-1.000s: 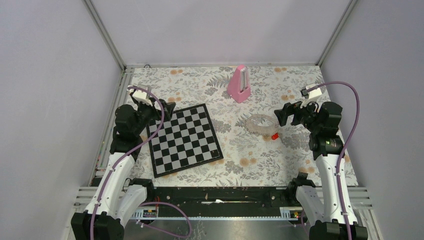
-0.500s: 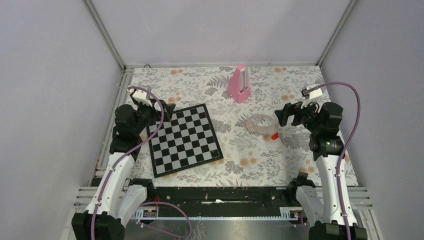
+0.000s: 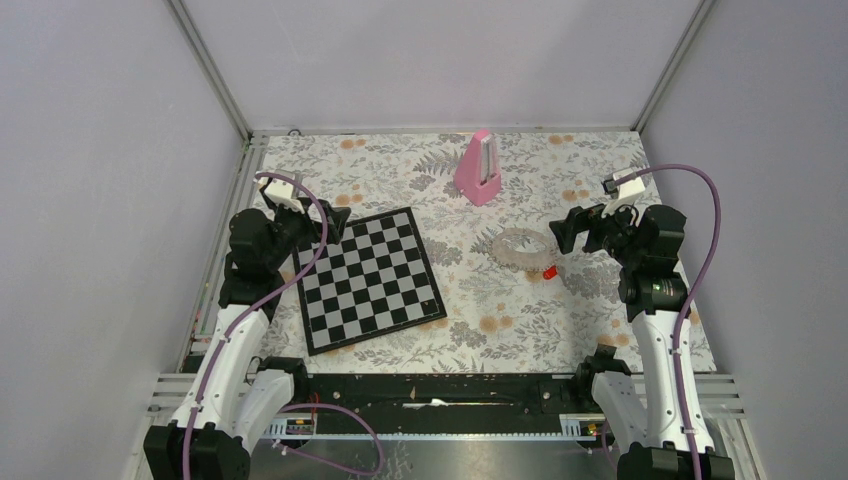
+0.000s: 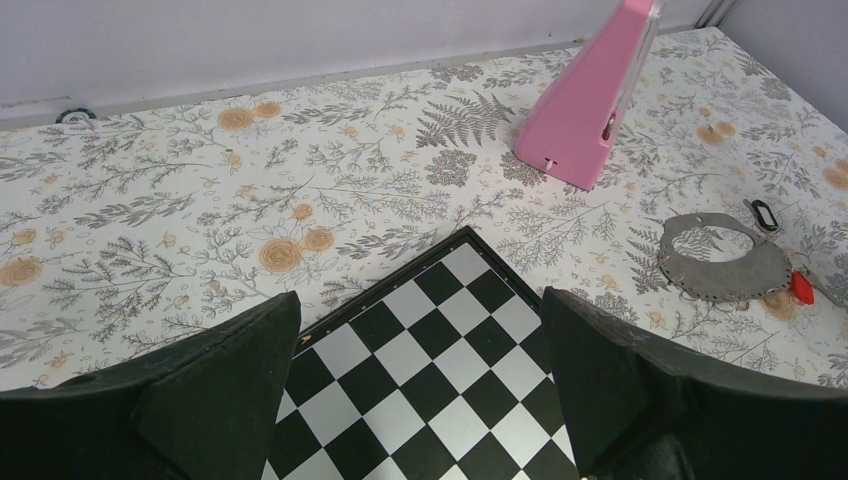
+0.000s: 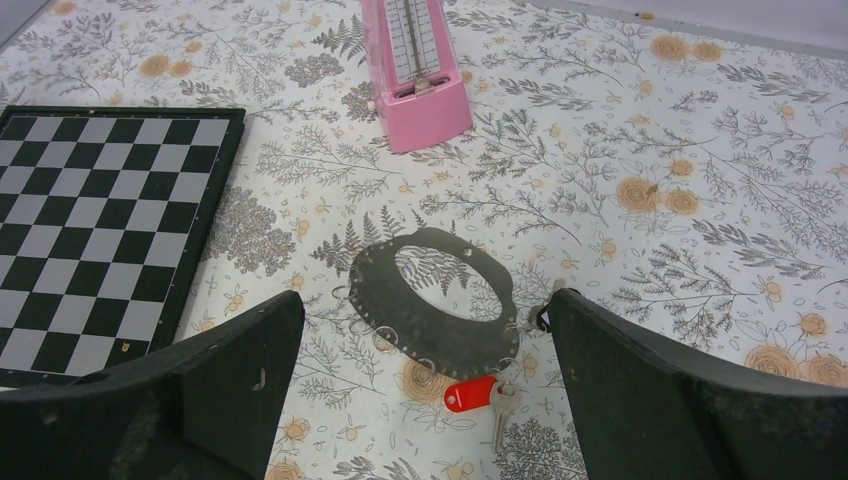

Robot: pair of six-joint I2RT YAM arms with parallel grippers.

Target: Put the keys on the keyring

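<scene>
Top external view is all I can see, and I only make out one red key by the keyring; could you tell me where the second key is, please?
Observer: The right wrist view shows the dark key lying close by the keyring, on its side toward the right arm.
Operator: Thank you. How does the red key lie?
Observer: The red key has its head at the keyring's near rim, with its silver blade pointing away from the keyring.
Operator: Is that rim plain?
Observer: No, small metal rings sit along that near rim.
</scene>
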